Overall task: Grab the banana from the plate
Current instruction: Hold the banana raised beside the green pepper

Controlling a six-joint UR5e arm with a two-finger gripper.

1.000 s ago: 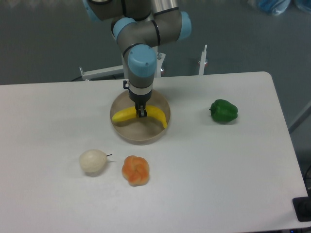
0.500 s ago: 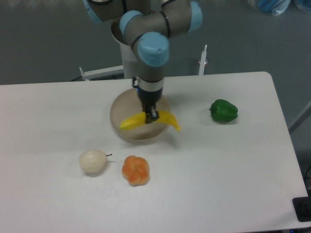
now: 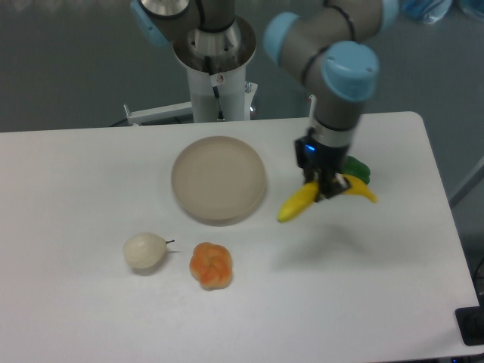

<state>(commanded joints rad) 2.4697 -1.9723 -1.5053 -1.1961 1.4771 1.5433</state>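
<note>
Since the earlier frames the banana (image 3: 302, 203) had left the plate (image 3: 218, 180) and travelled to the right, carried by the gripper (image 3: 328, 190); the plate now lay bare, and the arm's wrist had swung from over the dish to the right part of the table (image 3: 340, 295).

Fixed camera, the only view: the banana hung clear of the tabletop, with a soft shadow beneath it on the white surface, well apart from the plate's right rim. The claw was clamped on the banana at about mid-length, so that one yellow end dipped to the near left and the other pointed right. The green pepper (image 3: 357, 166) sat just behind the gripper, partly hidden by it and by the banana's right end. The pale round fruit (image 3: 144, 251) and the orange fruit (image 3: 211, 265) lay near the front left, well apart from the arm.

Judgement on the step: the pick appeared complete and the carry was in hand. To do it well, the grip should remain firm at the middle, as the smooth skin could pivot between the fingers; height over the pepper should be maintained.

Pose: the forearm reached from the base at the far side, and the wrist pointed straight down.
</note>
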